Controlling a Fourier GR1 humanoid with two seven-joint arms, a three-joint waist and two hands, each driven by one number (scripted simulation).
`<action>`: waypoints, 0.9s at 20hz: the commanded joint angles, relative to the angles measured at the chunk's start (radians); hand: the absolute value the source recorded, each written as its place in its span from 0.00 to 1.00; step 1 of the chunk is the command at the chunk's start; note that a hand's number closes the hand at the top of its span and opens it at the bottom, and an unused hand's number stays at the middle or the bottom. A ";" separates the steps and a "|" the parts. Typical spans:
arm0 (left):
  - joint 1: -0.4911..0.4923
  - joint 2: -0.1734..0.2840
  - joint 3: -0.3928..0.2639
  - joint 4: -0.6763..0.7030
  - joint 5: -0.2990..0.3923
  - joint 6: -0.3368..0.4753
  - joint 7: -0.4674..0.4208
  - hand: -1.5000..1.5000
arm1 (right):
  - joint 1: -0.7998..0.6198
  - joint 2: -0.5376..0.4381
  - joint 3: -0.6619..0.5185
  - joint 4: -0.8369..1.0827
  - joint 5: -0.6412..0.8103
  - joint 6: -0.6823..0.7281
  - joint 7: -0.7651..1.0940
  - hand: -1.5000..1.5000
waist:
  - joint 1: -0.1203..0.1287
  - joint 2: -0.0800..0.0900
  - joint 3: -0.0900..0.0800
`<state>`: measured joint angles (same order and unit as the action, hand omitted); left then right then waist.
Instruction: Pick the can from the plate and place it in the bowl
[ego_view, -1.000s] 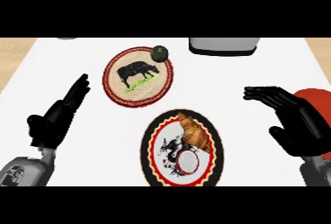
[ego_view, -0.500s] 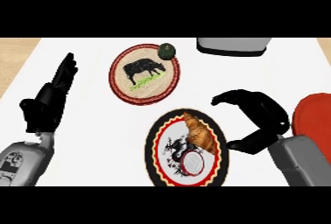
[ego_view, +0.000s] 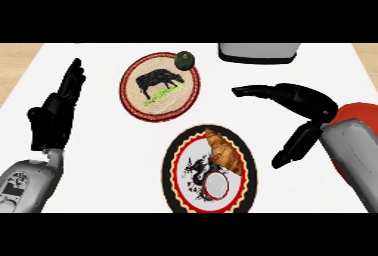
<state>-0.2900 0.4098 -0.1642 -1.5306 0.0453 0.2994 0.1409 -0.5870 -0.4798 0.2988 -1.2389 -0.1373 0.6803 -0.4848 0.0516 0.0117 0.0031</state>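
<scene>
White and round, the can is seen standing on the near plate, close to the counter's front edge, with a croissant touching it. The right hand has been brought in from the right edge and now hangs just beside that plate, fingers and thumb spread wide apart, holding nothing. So the can is probably about to be grabbed. The left hand is rested open near the left edge. Part of a red bowl is seen behind the right arm. Farther back, a bull-patterned plate with a dark avocado on its rim is seen.
</scene>
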 joint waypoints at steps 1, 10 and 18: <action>0.039 -0.016 -0.016 -0.020 -0.020 0.014 -0.008 0.50 | -0.105 -0.059 0.064 0.019 0.160 0.079 -0.120 0.00 | -0.004 -0.004 -0.002; -0.003 -0.032 0.011 0.004 -0.036 0.014 0.029 0.50 | -0.210 0.051 0.286 -0.028 0.333 0.048 -0.026 0.00 | -0.033 -0.008 -0.003; 0.019 -0.039 0.048 -0.002 -0.040 -0.016 0.018 0.50 | -0.174 0.036 0.361 -0.147 0.424 0.084 0.002 0.00 | -0.050 -0.012 -0.003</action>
<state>-0.2521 0.3877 -0.1290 -1.5532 0.0127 0.2919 0.1606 -0.7512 -0.4364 0.6500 -1.3489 0.2485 0.6716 -0.4433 0.0110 0.0010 0.0000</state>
